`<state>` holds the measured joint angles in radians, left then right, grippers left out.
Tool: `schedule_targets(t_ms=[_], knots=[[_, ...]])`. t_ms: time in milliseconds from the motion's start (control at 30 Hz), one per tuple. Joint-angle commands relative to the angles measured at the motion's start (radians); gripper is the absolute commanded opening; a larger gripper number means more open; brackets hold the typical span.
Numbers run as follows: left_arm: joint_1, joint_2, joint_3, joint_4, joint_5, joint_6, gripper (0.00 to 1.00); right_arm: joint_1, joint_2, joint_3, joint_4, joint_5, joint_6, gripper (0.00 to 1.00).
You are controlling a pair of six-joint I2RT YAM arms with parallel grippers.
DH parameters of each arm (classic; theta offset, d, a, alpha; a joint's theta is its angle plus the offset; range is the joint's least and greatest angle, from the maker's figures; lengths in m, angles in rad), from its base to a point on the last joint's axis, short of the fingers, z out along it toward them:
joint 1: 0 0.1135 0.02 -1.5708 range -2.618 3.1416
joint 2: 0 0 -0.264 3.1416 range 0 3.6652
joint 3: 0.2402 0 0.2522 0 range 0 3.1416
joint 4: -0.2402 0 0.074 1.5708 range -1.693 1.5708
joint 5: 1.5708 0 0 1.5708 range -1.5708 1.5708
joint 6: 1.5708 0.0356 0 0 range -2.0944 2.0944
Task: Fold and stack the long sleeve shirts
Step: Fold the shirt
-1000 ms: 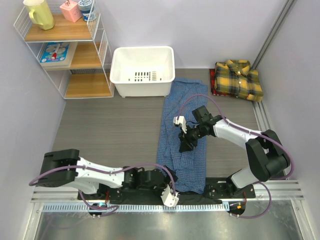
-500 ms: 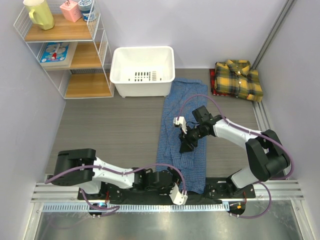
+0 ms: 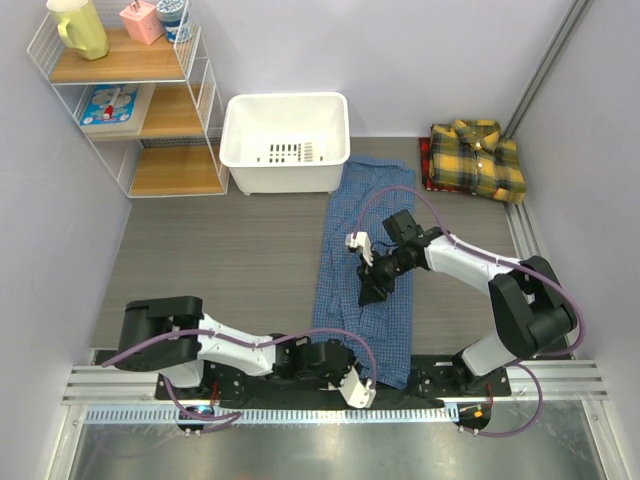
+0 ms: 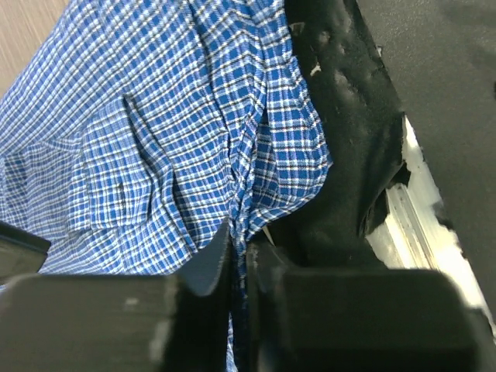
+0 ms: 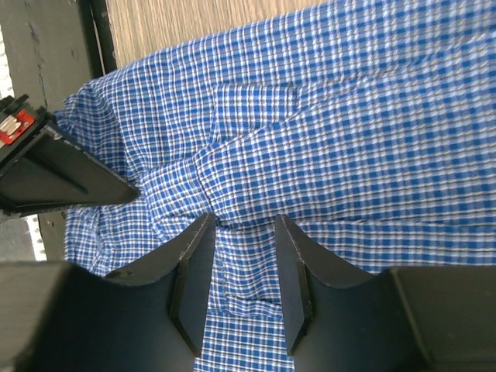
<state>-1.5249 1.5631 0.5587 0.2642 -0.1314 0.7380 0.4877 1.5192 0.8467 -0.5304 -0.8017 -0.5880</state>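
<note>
I'm judging the job about half done: the yellow plaid shirt [image 3: 477,158] is lying folded at upper right. The blue shirt [image 3: 365,270] is lying long at centre, with its sides and sleeves folded in. My left gripper [image 4: 239,242] is pinching its bottom edge, while my right gripper [image 5: 242,232] is hovering over its middle with jaws spread.

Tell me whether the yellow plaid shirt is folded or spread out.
Folded: the yellow plaid shirt lies as a compact rectangle, collar on top, at the far right, apart from the blue shirt stretched out lengthwise.
</note>
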Motion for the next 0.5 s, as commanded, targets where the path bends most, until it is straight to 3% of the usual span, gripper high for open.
schedule_targets(t_ms=[0,233,467], knots=[[0.003,-0.072,0.062,-0.117,0.09,-0.067,0.0,-0.011,-0.017,0.061,-0.014,-0.034,0.017,0.42],[0.017,-0.185,0.139,-0.312,0.242,-0.199,0.0,-0.084,-0.051,0.164,-0.075,-0.057,0.04,0.48],[0.179,-0.186,0.26,-0.463,0.403,-0.172,0.0,-0.205,0.004,0.284,-0.239,-0.085,-0.042,0.54]])
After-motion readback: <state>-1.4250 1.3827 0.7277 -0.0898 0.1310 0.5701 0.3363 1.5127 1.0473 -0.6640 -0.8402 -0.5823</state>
